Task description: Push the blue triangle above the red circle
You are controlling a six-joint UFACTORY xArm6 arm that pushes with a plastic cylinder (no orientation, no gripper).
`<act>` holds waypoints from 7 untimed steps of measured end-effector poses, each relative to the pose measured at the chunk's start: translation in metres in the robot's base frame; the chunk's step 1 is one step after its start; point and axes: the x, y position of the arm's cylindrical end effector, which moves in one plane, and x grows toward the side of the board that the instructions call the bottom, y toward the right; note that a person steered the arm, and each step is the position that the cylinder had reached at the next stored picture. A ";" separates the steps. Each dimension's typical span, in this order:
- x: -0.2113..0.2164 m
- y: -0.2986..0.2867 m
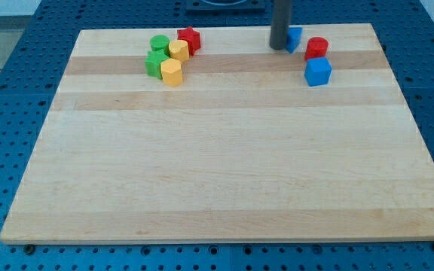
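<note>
One pale wooden board (224, 165), blue pegboard bench (6, 113)

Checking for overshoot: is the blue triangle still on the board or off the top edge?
On the board. The blue triangle sits just inside the top edge, half hidden behind my tip, up and left of the red circle.
</note>
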 end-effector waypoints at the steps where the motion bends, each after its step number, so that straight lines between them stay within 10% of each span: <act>1: -0.016 0.007; 5: -0.026 -0.014; 7: 0.057 -0.057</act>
